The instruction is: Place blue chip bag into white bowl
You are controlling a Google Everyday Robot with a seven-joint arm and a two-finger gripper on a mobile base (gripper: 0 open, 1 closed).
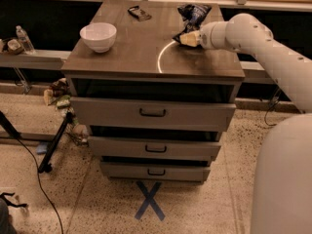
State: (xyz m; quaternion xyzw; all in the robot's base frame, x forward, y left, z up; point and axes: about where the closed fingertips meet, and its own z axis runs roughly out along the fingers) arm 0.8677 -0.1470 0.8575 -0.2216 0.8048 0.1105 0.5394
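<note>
- Camera view: the blue chip bag (194,12) lies at the far right of the cabinet top (131,57), crumpled and resting on the surface, not lifted.
- The gripper (186,38) sits at the bag's near edge, low over the wood and just at or against the foil. Whether it is open or closed on anything, I cannot tell.
- The white bowl (98,36) stands upright toward the left side, well apart from the bag, with nothing visible in it.
- Progress, as I judge it: early. The bag has not been picked up, so the lift, the carry leftwards and the release over the bowl all remain.
- Room: the stretch of top between bag and bowl is bare, giving a clear path across.
- A small dark object with a strap (139,13) lies at the far edge, off that line.
- Edges: the bag is close to the far and right edges, so a push could slide it off. The bowl sits near the left edge.
- The arm (258,40) reaches in from the right.
</note>
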